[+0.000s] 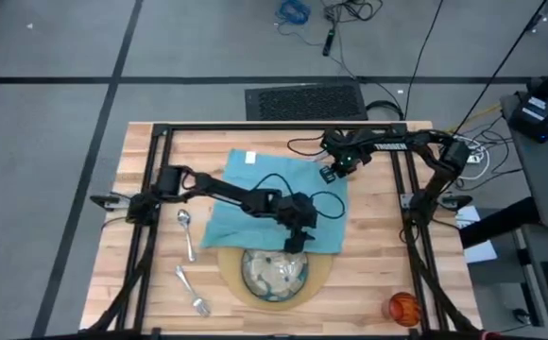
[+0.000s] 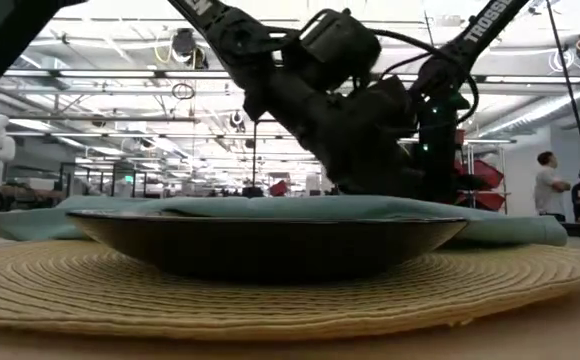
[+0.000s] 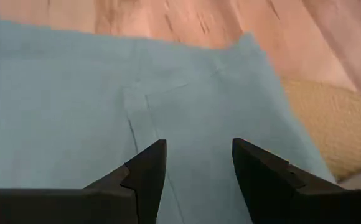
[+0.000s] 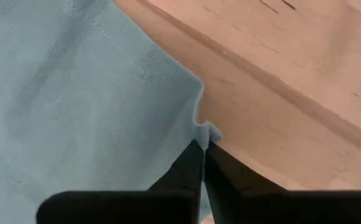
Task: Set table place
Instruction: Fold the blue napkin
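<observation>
A teal napkin (image 1: pixel 255 194) lies spread on the table (image 1: pixel 378 255); its near edge reaches the round tan placemat (image 1: pixel 323 276). The speckled dish (image 1: pixel 274 274) sits on that placemat. My left gripper (image 1: pixel 298 241) is open over the napkin's near right part (image 3: pixel 75 93), beside the placemat (image 3: pixel 336 118); I cannot tell whether its tips touch the cloth. My right gripper (image 1: pixel 333 173) is shut on the napkin's far right corner. A spoon (image 1: pixel 187 227) and a fork (image 1: pixel 192 291) lie left of the placemat. An orange cup (image 1: pixel 403 307) stands near right. My right gripper pinches the napkin's far right corner (image 4: pixel 200 129) between its two fingertips, only a small tip of cloth bunched there. The fingers come slanting down from the far right. The rest of the napkin (image 4: pixel 62 93) lies flat on the table, a little slack.
Black frame rails (image 1: pixel 161 142) run along the table's far, left and right sides, with cables (image 1: pixel 312 146) near the far edge. Bare wood lies right of the napkin and placemat. People stand in the room behind, in the low view (image 2: pixel 550 190).
</observation>
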Controlling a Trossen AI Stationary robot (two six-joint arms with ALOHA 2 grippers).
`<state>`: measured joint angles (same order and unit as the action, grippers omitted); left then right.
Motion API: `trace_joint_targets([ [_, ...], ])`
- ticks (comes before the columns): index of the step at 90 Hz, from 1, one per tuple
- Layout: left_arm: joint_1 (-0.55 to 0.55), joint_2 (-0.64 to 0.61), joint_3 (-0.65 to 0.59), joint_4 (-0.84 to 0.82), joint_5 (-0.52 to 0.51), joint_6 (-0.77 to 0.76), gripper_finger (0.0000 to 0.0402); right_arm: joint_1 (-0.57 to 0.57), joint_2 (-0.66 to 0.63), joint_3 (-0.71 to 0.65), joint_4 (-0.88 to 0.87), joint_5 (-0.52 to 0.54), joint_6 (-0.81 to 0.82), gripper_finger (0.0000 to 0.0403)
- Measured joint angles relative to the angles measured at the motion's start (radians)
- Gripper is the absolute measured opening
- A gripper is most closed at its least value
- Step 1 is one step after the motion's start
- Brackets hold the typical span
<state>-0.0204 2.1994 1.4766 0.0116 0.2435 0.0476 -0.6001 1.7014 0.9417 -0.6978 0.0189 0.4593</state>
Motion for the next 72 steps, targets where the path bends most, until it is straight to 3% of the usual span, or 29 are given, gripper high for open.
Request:
trace_joint_targets([
  [29,0.006,0.02,0.092,-0.071,-0.072,0.119,0.0168,0.0,-0.001,0.0,-0.001,-0.021,-0.004,0.0],
  [72,0.02,0.104,0.096,-0.031,-0.012,0.089,0.0168,0.0,-0.002,0.002,-0.007,-0.026,0.0,0.0],
])
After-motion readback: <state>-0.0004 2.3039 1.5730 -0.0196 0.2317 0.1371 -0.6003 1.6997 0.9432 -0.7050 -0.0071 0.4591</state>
